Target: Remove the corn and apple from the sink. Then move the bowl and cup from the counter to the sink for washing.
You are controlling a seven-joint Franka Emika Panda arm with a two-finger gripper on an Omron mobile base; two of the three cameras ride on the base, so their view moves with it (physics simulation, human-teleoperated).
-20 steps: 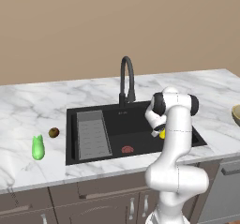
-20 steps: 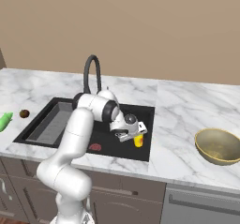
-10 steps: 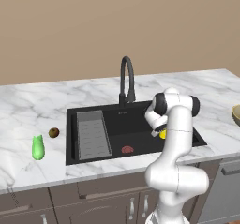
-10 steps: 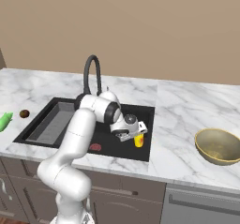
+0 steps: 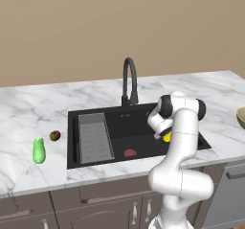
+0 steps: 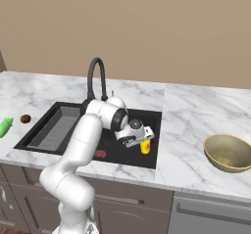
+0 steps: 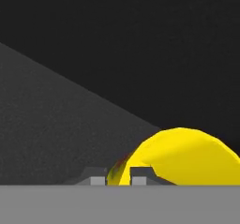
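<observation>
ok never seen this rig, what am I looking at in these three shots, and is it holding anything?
A rendered kitchen with a white robot arm on a drivable base. Two pictures come from base cameras behind the arm, left and right; the third looks along the end effector. That end effector is down in the black sink, with the yellow cup between its fingers, apparently gripped. A flat reddish item lies on the sink floor. On the marble counter sit the green corn and the small apple left of the sink, and the tan bowl to its right.

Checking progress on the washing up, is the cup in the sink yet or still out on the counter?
In. The cup sits inside the sink at the tool.
</observation>
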